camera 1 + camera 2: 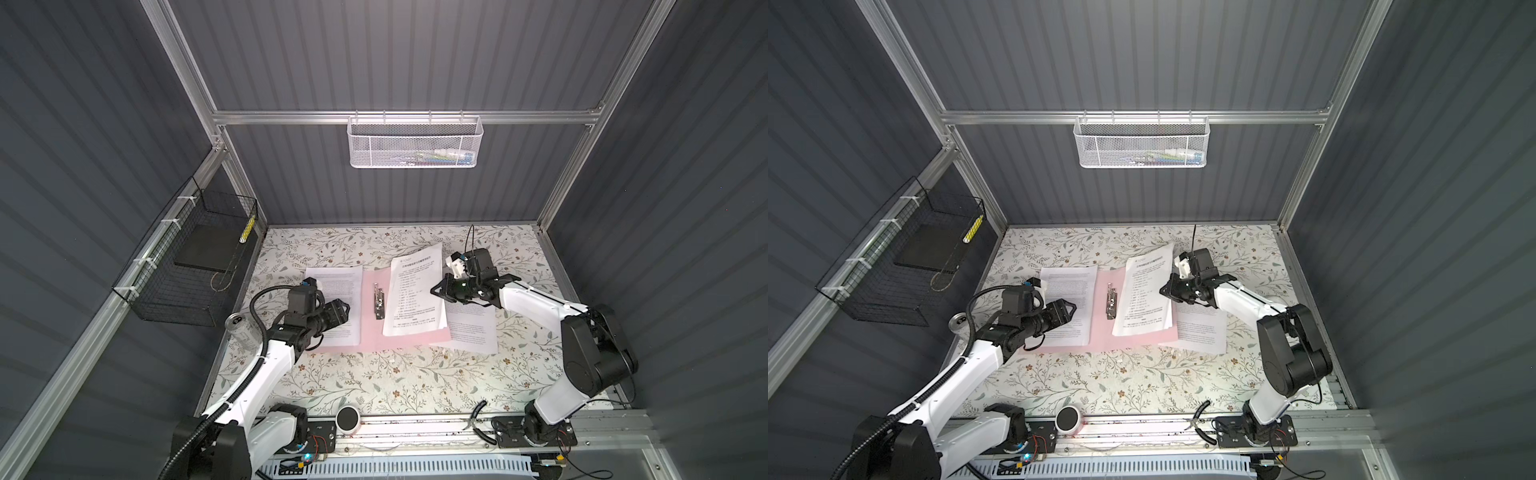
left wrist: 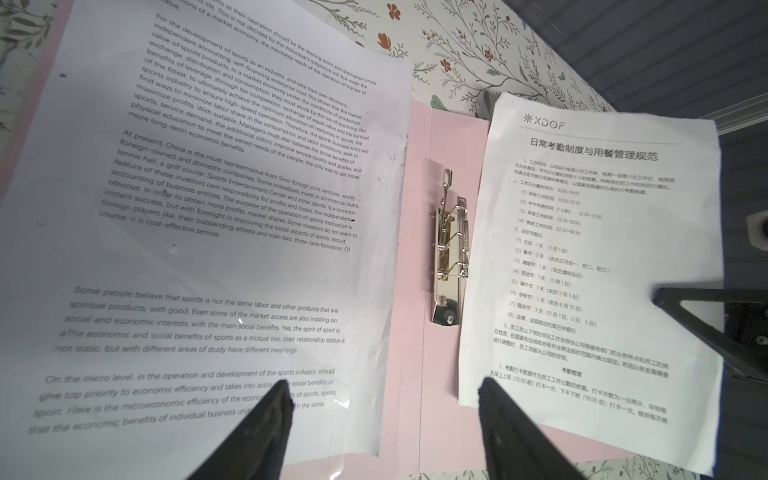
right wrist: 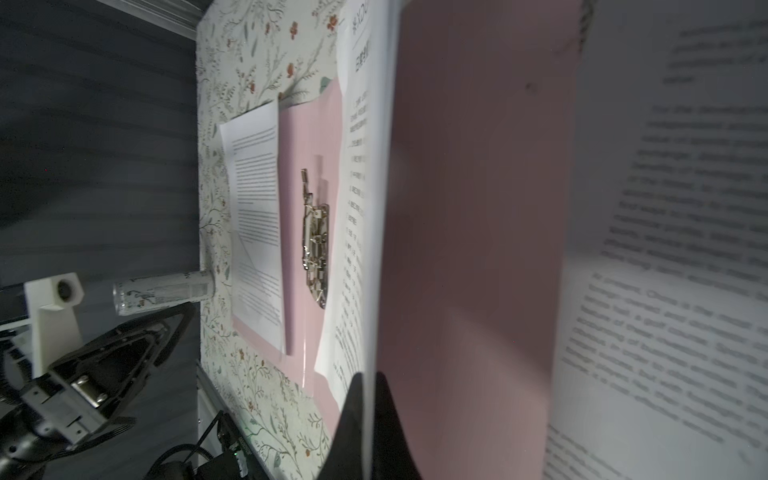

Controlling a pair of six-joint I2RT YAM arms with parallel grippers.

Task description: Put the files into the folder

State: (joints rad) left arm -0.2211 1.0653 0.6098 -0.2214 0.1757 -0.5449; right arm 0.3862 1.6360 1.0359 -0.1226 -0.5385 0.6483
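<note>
The pink folder [image 1: 372, 332] [image 1: 1100, 337] lies open on the floral table, with its silver clip [image 1: 377, 301] [image 2: 451, 253] along the spine. One file, a white printed sheet [image 1: 336, 282] [image 2: 232, 208], rests on the left cover. My left gripper [image 1: 343, 313] [image 2: 382, 384] hovers open just above it. My right gripper [image 1: 433, 291] [image 3: 368, 376] is shut on the right edge of a second sheet [image 1: 413, 295] [image 2: 582, 270], which tilts up over the right cover [image 3: 469, 208]. A third sheet [image 1: 473, 328] [image 3: 673, 249] lies flat, partly under the folder's right edge.
A drinks can [image 1: 241, 332] stands at the table's left edge, beside my left arm. A black wire basket [image 1: 187, 270] with a dark slab [image 1: 208, 249] hangs on the left wall. A white mesh basket [image 1: 415, 141] hangs on the back rail. Pliers [image 1: 478, 419] lie at the front.
</note>
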